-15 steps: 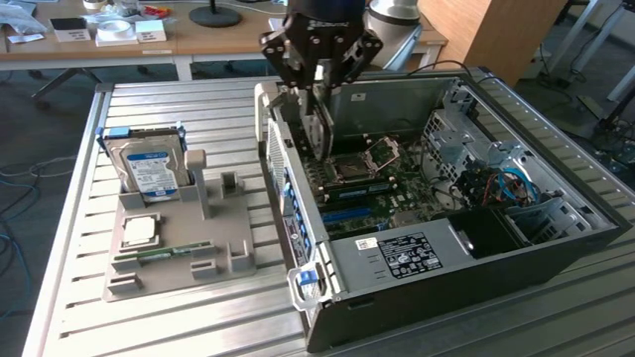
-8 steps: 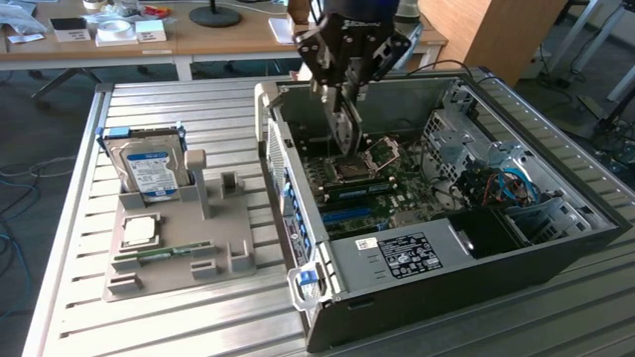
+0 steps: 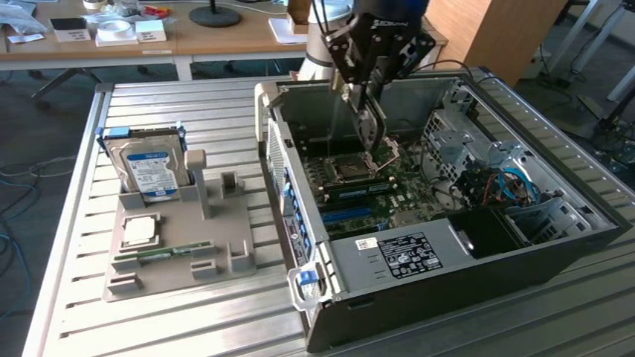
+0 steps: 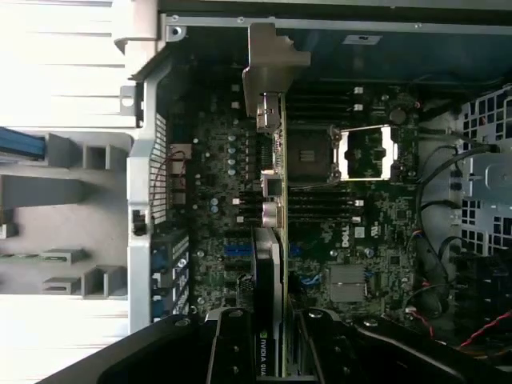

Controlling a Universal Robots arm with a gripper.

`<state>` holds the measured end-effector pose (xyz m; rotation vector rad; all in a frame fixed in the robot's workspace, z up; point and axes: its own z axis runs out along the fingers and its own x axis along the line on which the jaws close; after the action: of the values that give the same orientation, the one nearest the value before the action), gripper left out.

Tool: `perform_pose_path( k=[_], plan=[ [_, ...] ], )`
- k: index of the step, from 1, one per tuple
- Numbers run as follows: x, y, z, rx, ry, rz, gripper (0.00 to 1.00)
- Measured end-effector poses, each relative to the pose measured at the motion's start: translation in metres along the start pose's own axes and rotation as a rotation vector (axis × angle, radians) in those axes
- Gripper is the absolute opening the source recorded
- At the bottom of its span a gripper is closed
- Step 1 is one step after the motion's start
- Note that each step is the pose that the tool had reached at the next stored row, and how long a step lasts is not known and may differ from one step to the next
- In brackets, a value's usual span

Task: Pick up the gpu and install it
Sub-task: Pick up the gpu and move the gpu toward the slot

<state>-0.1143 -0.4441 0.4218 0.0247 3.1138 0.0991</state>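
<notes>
The gpu (image 3: 370,126) is a thin dark card that hangs edge-down over the open computer case (image 3: 555,245), well above the motherboard (image 3: 397,186). My gripper (image 3: 365,93) is shut on the card's upper edge. In the wrist view the gpu (image 4: 272,208) appears edge-on, running from my gripper (image 4: 272,356) out to its metal end bracket (image 4: 268,60), which sits near the case's rear wall. Beneath it lie the motherboard's slots (image 4: 240,250) and the processor socket (image 4: 364,152). The card's lower edge does not touch a slot.
A grey holder tray (image 3: 178,275) on the slatted metal table (image 3: 149,327) carries a silver hard drive (image 3: 149,169), a processor chip (image 3: 139,230) and a green memory stick (image 3: 163,253). Inside the case are a power supply (image 3: 407,254), a drive cage (image 3: 466,134) and loose cables (image 3: 511,186).
</notes>
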Motion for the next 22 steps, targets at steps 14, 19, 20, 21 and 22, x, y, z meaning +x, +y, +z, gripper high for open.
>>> perform_pose_path(
  k=[14, 19, 20, 21, 22],
  plan=[
    [-0.061, 0.0025, 0.0017, -0.0060, 0.0001, 0.000, 0.27],
    [-0.082, 0.0035, 0.0023, -0.0075, 0.0001, 0.000, 0.27],
    [-0.086, 0.0038, 0.0024, -0.0077, 0.0002, 0.000, 0.27],
    [-0.089, 0.0040, 0.0025, -0.0079, 0.0002, 0.000, 0.27],
    [-0.093, 0.0042, 0.0026, -0.0080, 0.0002, 0.000, 0.27]
  ],
)
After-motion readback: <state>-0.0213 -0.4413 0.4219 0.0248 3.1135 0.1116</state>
